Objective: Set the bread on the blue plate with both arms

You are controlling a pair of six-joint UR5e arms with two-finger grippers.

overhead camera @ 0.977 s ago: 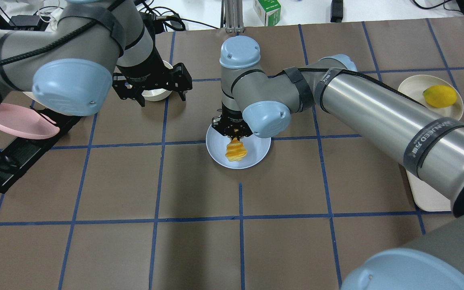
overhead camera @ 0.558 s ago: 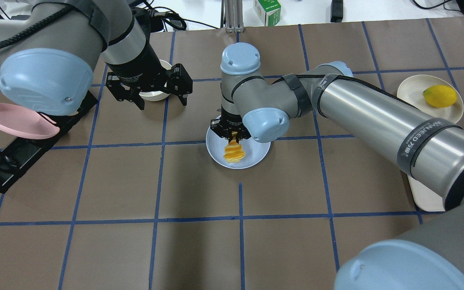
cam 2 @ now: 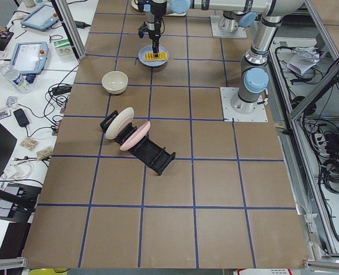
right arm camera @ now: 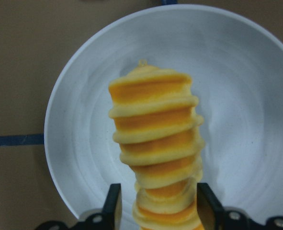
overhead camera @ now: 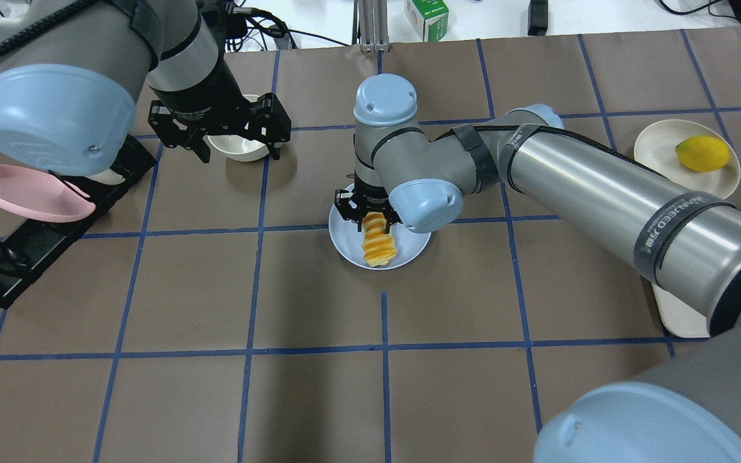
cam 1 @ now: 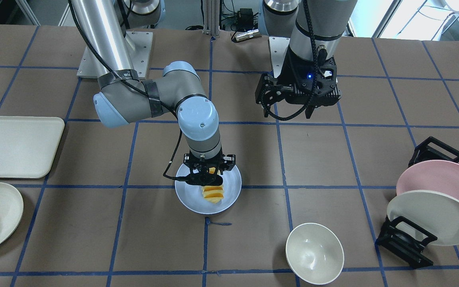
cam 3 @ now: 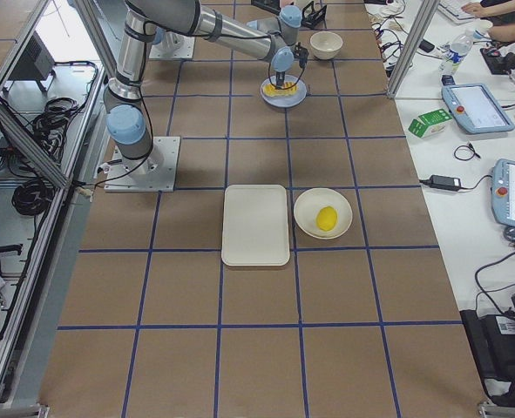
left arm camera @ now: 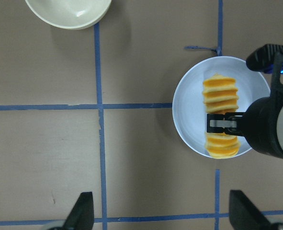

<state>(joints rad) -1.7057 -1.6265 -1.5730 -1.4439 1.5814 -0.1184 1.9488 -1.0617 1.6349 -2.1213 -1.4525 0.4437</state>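
- Straddling one end of the bread (right arm camera: 153, 139) with the right gripper (right arm camera: 158, 211), jaws slightly wider than the loaf, apparently letting go.
- Now lying flat along the blue plate (right arm camera: 251, 96), no longer dangling as a second ago; placing nearly done.
- Backing the spread, empty left gripper (cam 1: 289, 114) away.
- Reading roughly "WANEED" on the right forearm band (overhead camera: 673, 225); making out nothing on the green carton (overhead camera: 427, 18).

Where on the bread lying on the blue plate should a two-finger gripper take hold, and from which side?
Grip the bread across its narrow width, fingers on its long ridged sides, coming straight down. It lies lengthwise on the blue plate, whose raised rim would likely block a sideways approach. The right gripper straddles it so near one end.
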